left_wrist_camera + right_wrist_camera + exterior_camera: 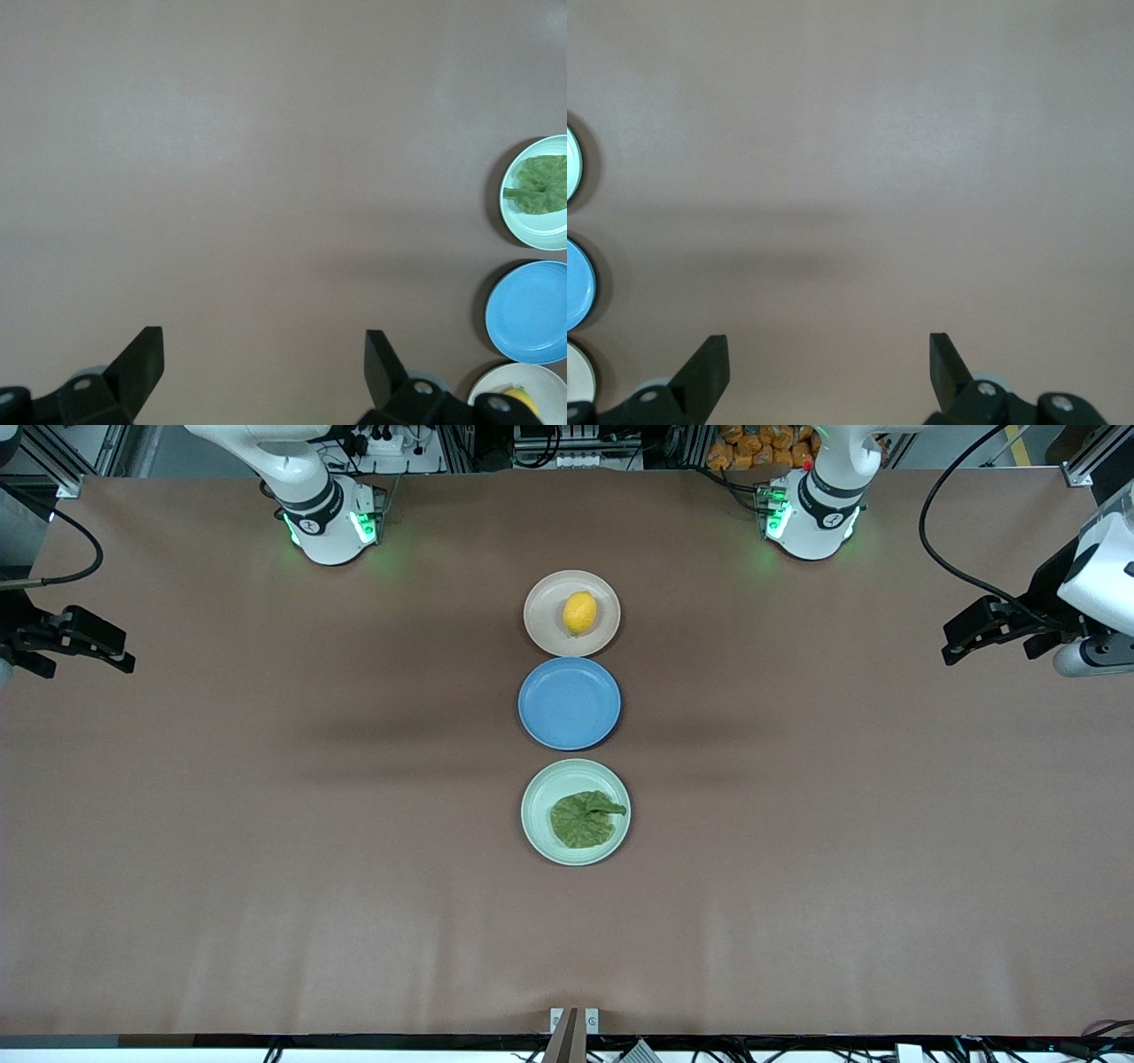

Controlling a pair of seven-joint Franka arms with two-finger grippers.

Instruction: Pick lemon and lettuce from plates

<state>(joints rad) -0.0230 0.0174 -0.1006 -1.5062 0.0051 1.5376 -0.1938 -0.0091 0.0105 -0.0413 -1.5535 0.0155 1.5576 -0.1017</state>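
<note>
A yellow lemon [579, 613] lies on the beige plate [542, 624], the plate closest to the robots' bases. A dark green lettuce [583, 819] leaf lies flat on the mint plate [540, 833], nearest the front camera. My left gripper [983, 642] hangs open over bare table at the left arm's end, with nothing between its fingers. My right gripper [89, 660] hangs open and empty over the right arm's end. In the left wrist view, the lettuce [540, 184] and part of the lemon [523, 400] show past the left gripper [264, 354]. The right gripper [828, 359] is over bare cloth.
A blue plate [570, 702] with nothing on it sits between the two task plates, all three in a line at the table's middle. Brown cloth covers the table. Black cables hang near both arms' ends.
</note>
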